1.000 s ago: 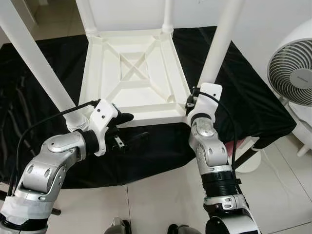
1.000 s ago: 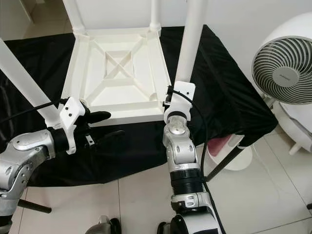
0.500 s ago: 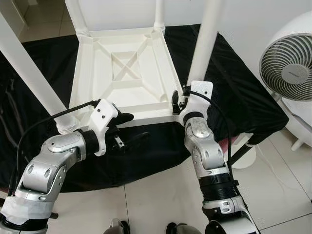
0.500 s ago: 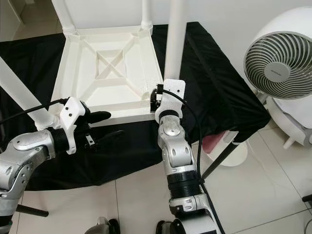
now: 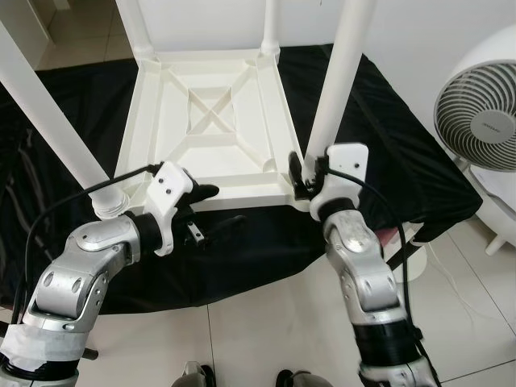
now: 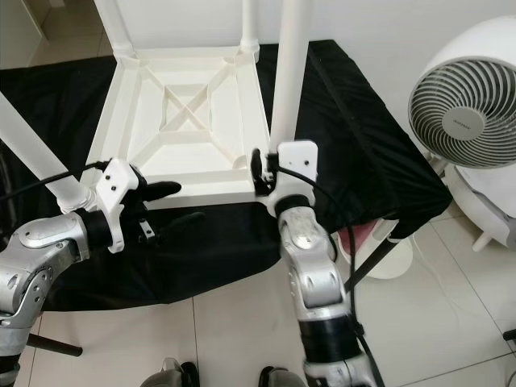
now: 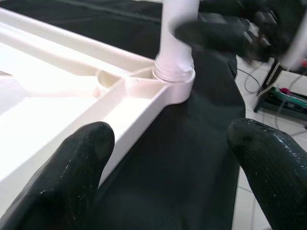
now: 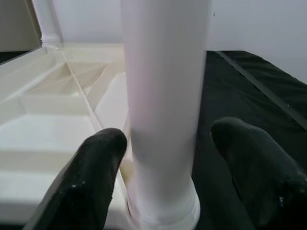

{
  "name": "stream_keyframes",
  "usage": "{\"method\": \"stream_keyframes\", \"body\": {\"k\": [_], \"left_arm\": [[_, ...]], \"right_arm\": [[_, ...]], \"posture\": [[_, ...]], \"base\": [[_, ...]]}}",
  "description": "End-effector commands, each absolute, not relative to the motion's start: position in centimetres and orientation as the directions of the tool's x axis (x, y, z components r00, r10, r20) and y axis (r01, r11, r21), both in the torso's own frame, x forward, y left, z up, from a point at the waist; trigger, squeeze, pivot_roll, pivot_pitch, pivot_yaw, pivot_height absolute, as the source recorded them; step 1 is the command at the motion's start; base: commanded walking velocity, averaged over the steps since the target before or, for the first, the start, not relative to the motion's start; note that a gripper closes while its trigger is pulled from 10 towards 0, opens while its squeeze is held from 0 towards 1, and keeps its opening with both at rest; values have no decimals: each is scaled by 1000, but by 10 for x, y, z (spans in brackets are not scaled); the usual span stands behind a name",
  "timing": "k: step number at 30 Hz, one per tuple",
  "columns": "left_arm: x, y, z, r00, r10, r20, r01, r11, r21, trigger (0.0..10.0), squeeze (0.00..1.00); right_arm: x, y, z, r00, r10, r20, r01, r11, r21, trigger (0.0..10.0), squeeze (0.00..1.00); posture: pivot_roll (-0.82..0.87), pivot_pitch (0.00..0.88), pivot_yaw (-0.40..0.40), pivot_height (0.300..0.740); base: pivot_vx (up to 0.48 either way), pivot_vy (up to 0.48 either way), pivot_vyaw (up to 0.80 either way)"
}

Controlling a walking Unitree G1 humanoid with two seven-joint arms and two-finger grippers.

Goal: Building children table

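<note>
White table lies upside down on a black cloth, its underside ribs facing up and its legs standing upward. Right gripper is at the near right corner, fingers spread wide on either side of the right leg; the leg stands between them just above its socket, close to both fingers, contact not clear. The leg's base sits in the corner socket. Left gripper is at the table's near edge, toward the near left leg. Its fingers are open: one lies over the near rim of the table, the other hangs off the edge above the cloth, holding nothing. In the left wrist view the rim runs away from this finger to the right leg's socket. A white fan stands on the tiled floor to the right.
</note>
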State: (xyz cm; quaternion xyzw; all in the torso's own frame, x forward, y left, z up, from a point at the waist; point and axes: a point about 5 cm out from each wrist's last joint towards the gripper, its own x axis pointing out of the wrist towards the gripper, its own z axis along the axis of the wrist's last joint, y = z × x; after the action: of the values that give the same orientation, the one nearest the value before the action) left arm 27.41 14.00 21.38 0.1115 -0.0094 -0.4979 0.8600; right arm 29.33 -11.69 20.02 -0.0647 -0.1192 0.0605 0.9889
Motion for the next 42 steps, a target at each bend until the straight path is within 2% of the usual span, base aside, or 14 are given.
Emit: {"method": "stream_keyframes", "body": {"k": [1,7,8,10,12,14,16,17,20,30,34,42], "left_arm": [[277,146,216,608,-792,-58,780,582,231,10000,0],[278,149,216,669,-743,-35,725,641,251,10000,0],[284,154,213,760,-650,-11,630,733,258,10000,0],[286,157,211,792,-611,-2,591,765,256,10000,0],[290,167,204,877,-480,12,464,853,239,10000,0],[290,167,204,877,-480,12,464,853,239,10000,0],[290,172,201,899,-438,13,422,875,238,10000,0],[291,180,199,927,-375,18,362,904,227,10000,0],[291,191,193,953,-304,9,293,925,241,10000,0],[292,196,188,978,-206,40,188,944,272,10000,0],[288,195,188,982,-177,74,155,959,237,10000,0],[282,193,181,994,-75,80,58,979,196,10000,0]], "right_arm": [[284,-125,193,967,125,221,-89,982,-165,10000,0],[274,-136,176,981,87,174,-54,981,-187,10000,0],[271,-139,167,987,73,146,-43,979,-197,10000,0],[270,-140,164,988,72,134,-45,979,-197,10000,0],[269,-137,154,993,75,96,-55,981,-188,10000,0],[269,-137,154,993,75,96,-55,981,-188,10000,0],[268,-135,151,993,78,87,-60,980,-188,10000,0],[267,-133,147,994,86,73,-71,980,-186,10000,0],[266,-126,139,994,94,53,-83,981,-177,10000,0],[273,-118,153,979,165,118,-140,970,-196,10000,0],[279,-120,173,960,206,189,-161,960,-229,10000,0],[279,-125,169,946,288,150,-246,936,-251,10000,0]], "posture": [[-56,125,38,740],[-62,120,40,740],[-63,113,43,740],[-64,110,43,740],[-59,103,38,740],[-59,103,38,740],[-61,96,36,740],[-62,93,31,740],[-63,83,27,740],[-58,62,20,740],[-61,43,7,740],[-61,33,0,740]], "base": [[0,0,0],[0,0,0],[0,0,0],[0,0,0],[0,0,0],[0,0,0],[0,0,0],[0,0,0],[0,0,0],[0,0,0],[0,0,0],[0,0,0]]}}
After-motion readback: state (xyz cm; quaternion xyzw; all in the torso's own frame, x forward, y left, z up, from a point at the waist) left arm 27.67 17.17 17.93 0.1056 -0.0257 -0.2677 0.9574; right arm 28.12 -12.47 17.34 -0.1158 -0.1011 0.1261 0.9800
